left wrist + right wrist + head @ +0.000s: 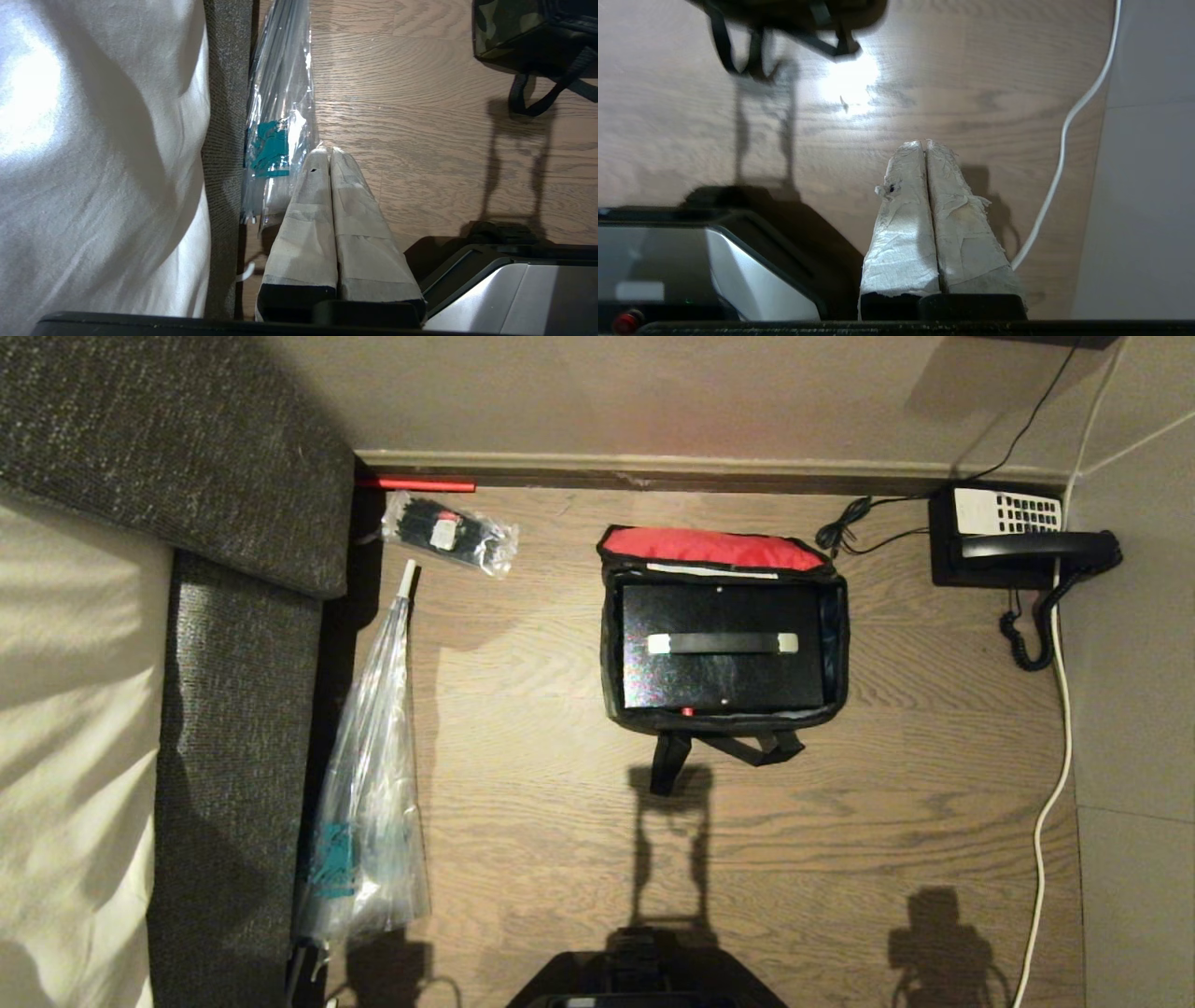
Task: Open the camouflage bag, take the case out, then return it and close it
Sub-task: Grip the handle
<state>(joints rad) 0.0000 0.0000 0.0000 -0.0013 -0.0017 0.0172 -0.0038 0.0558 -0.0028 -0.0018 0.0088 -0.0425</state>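
A wood-grain floor (523, 821) runs up to a beige wall (653, 392) with a pale baseboard (709, 467). At the left stands a dark grey upholstered bed frame (233, 728) with white bedding (65, 756). Hard light throws sharp shadows across the boards.

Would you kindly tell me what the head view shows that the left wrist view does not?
Only the head view shows the case lying inside the open bag, plus the telephone. Only the left wrist view shows the shut left tool hovering over the floor beside the bed. Both show the bag's straps and the clear plastic umbrella.
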